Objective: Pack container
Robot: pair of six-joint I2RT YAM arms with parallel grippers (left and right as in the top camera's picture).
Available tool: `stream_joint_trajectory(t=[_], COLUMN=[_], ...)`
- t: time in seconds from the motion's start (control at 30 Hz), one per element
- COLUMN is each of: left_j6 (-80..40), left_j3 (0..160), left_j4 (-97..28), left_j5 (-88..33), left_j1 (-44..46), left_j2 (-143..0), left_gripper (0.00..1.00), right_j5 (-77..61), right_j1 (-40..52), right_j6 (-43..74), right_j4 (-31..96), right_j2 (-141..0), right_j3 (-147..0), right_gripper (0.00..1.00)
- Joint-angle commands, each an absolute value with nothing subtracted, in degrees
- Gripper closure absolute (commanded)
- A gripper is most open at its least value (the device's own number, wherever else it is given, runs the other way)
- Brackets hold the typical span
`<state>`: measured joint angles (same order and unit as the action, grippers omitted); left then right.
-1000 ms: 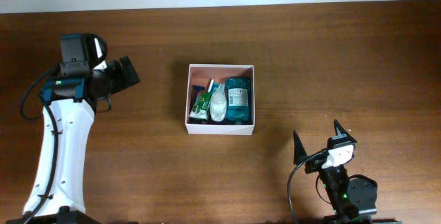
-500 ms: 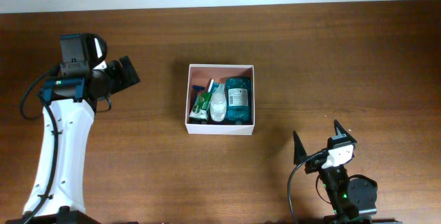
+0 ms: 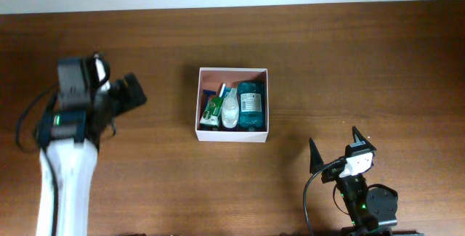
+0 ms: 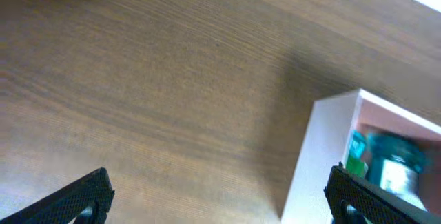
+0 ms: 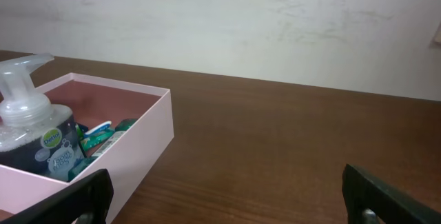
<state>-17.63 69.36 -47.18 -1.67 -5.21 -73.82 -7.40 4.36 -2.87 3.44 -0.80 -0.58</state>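
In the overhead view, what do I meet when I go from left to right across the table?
First the left end effector → container, inside it carton → clear bottle → teal bottle → right end effector.

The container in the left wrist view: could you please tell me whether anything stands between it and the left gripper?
Nothing visible does. Only bare wooden table lies between the open left gripper and the white side wall of the container; the toiletries sit inside it, behind that wall.

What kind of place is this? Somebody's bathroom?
Likely a robot test bench, not a bathroom: the left gripper and right gripper are at a wooden table beside a plain white wall.
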Motion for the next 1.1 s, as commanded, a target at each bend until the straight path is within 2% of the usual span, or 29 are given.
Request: stream_joint_trajectory(t=[0.0,0.23,0.4,0.57,0.8,0.9,1.07], left_j6=[-18.48,-18.46,-18.48,-18.44,-17.91,-10.85,-1.76], left_j3=[62.11,44.05,28.69,21.26,13.3,9.41,5.74], left_j4=[-47.18,-46.0,-39.03,-32.47,-14.55,-6.81,-4.69], left_j5=[-2.37,-2.24,-2.17,-1.08,7.05,7.33,4.19], left_j1=[-5.3,-5.3,-5.3,-5.21,-3.07,-1.91,-1.63], left_j2=[-63.07,-42.94,-27.83,-20.95,-14.63,-11.6,-7.03], left_gripper=[0.01,0.01,0.01,0.0,0.01,0.01,0.01], right_j5=[-7.07,-7.05,-7.05,-7.05,-7.07,-7.05,-7.05], right_j1=[4.01,4.01,4.01,4.01,4.01,4.01,4.01], right_j6=[-2.98,-3.01,-3.01,-3.01,-3.01,-3.01,-3.01], right_j4=[3.75,3.73,3.75,3.75,3.75,3.73,3.75], right_j2=[-0.19,-0.19,-0.21,-0.21,-0.19,-0.21,-0.19], right_j3=[-0.32,-0.32,-0.32,-0.32,-0.32,-0.32,-0.32], right_gripper=[0.01,0.01,0.01,0.01,0.01,0.01,0.01])
